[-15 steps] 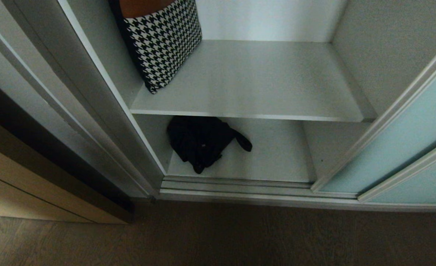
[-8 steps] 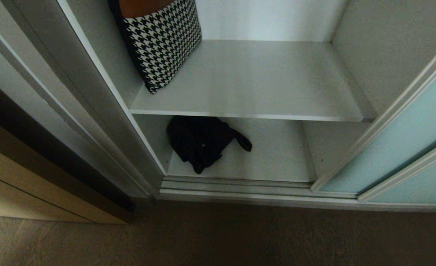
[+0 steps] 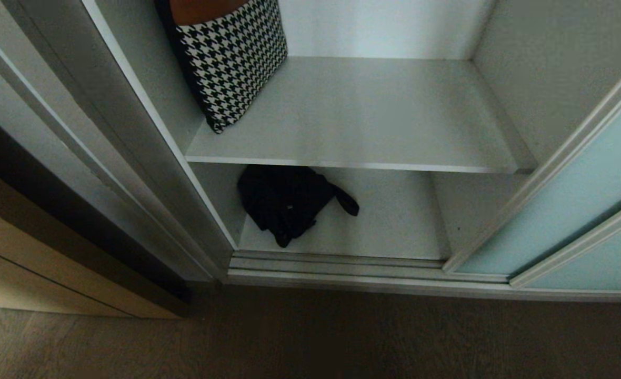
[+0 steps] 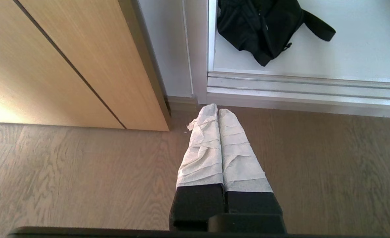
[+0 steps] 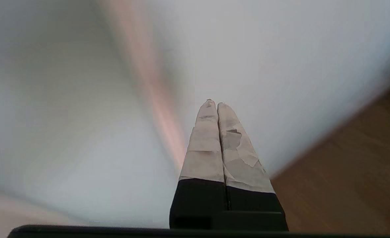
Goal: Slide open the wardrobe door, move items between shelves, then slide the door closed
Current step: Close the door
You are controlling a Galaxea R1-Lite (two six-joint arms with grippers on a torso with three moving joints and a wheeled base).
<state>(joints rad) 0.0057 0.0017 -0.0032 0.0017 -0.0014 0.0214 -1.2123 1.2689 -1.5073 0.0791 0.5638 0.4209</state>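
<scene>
Two shelves in view. Upper shelf (image 3: 373,121): houndstooth piece (image 3: 231,58) with orange-brown top stands on its left end, leaning against the left wall; rest of the board bare. Bottom shelf (image 3: 394,221): black bag (image 3: 284,202) lies crumpled at its left side, strap loop sticking out right. Wood-grain floor (image 3: 342,337) in front.

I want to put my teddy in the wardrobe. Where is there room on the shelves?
Most of the upper shelf is bare, from the houndstooth piece at its left end across to the right wall. On the bottom shelf, the patch right of the black bag is free. The left ends of both are taken.
</scene>
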